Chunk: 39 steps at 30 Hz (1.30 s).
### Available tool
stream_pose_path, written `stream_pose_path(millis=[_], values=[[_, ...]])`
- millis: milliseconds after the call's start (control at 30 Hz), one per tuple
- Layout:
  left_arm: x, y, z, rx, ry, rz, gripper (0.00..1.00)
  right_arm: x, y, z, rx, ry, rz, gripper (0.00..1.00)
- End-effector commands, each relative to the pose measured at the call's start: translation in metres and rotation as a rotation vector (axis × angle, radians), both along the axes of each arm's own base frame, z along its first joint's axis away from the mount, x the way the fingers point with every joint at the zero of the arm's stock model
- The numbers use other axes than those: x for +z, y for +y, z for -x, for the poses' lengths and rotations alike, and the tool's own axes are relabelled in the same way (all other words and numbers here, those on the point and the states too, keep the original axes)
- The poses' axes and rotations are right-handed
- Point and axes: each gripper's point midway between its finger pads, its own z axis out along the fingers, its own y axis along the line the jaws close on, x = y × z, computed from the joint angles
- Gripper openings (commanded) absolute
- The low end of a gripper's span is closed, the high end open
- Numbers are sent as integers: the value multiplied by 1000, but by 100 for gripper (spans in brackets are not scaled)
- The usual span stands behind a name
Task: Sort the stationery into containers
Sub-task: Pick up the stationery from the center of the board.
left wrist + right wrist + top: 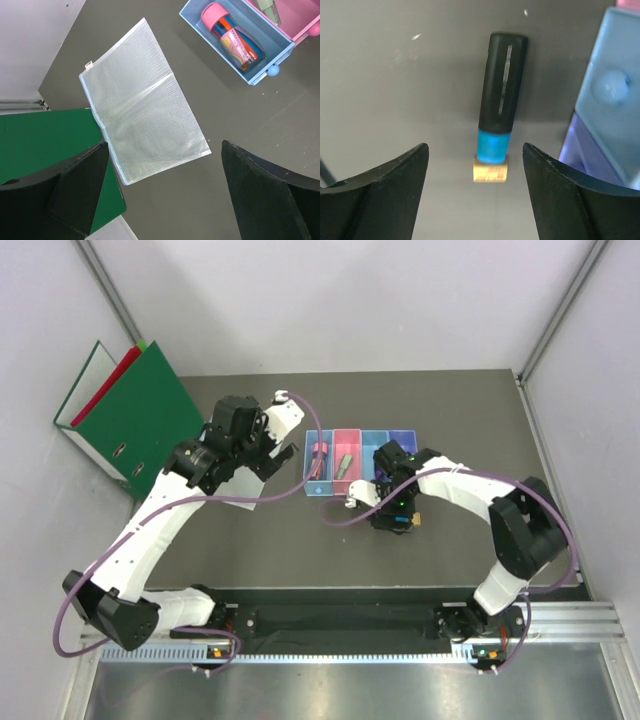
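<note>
The left gripper (pixel 165 200) has its 2 black fingers spread wide, and a mesh sleeve and dark grey table (pixel 250 120) show between them. The flat clear mesh plastic sleeve (pixel 145 100) lies flat on the table just ahead. A big green ring binder (pixel 40 135) stands close beside it like a wall. The right gripper (pixel 475 195) is spread too. It has room on both sides of the black marker with a blue band (pixel 501 90) and the tiny tan block (pixel 490 170) touching its end. The wall of a see-through blue bin (pixel 615 60) stands close on one side.

Blurred blue bin (pixel 615 125), partly off-picture.
</note>
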Motion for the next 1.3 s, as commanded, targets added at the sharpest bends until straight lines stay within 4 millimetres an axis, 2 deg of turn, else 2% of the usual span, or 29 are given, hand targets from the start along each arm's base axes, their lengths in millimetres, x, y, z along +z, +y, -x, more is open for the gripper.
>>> stream_pose_path(millis=[0, 133, 333, 367, 433, 467, 533, 567, 633, 667, 800, 900, 933, 1000, 1033, 1100, 1133, 1267], values=[[21, 5, -1, -2, -64, -14, 99, -3, 21, -18, 8, -37, -45, 75], [23, 7, -4, 4, -81, -31, 99, -9, 25, -23, 8, -32, -49, 72], [26, 7, -9, 10, -98, -32, 99, -18, 28, -24, 0, -15, -48, 59], [27, 7, -10, 13, -101, -31, 99, -20, 28, -23, -1, -8, -47, 51], [30, 7, -12, 12, -113, -33, 99, -24, 28, -21, -10, 5, -46, 45], [30, 6, -13, 11, -115, -37, 99, -25, 28, -21, -10, 8, -45, 37], [34, 8, -15, 14, -128, -43, 99, -28, 28, -19, -24, 19, -46, 29], [35, 7, -15, 12, -133, -44, 99, -30, 28, -18, -27, 23, -44, 18], [38, 9, -17, 18, -140, -49, 99, -32, 28, -16, -34, 28, -45, 9], [39, 9, -18, 19, -144, -51, 99, -32, 27, -15, -37, 31, -43, 1], [41, 10, -18, 18, -153, -58, 99, -26, 28, -11, -44, 30, -48, 0], [44, 11, -17, 18, -161, -55, 99, -6, 34, -9, -64, 18, -72, 0], [44, 11, -17, 17, -161, -54, 99, 9, 37, -9, -82, 3, -95, 0], [45, 12, -15, 18, -167, -52, 99, 28, 44, -9, -95, -13, -132, 0], [45, 12, -14, 21, -164, -49, 99, 48, 48, -12, -120, -31, -167, 0], [43, 13, -12, 23, -160, -45, 99, 69, 55, -13, -143, -48, -211, 0], [42, 13, -10, 23, -156, -43, 99, 90, 60, -18, -182, -74, -254, 0], [40, 16, -7, 27, -156, -42, 99, 143, 71, -32, -311, -129, -381, 0]])
